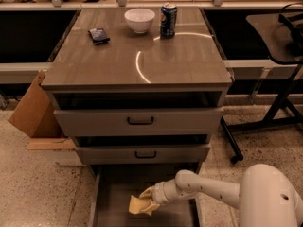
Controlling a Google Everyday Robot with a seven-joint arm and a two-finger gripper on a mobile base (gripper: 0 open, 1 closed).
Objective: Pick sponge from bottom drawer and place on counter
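The bottom drawer [109, 212] is pulled open at the foot of the cabinet. The pale yellow sponge [138, 205] is inside it, left of centre, one end raised. My gripper [149, 200] reaches into the drawer from the right on a white arm and is shut on the sponge's right end, holding it slightly off the drawer floor. The counter [113, 60] is the glossy wood-grain top above, with a curved light reflection.
On the counter stand a white bowl [139, 20], a blue soda can [168, 20] and a small dark packet [99, 35]. Two upper drawers with black handles [140, 121] are shut. A cardboard box [33, 112] leans left of the cabinet. A black stand [279, 103] is at right.
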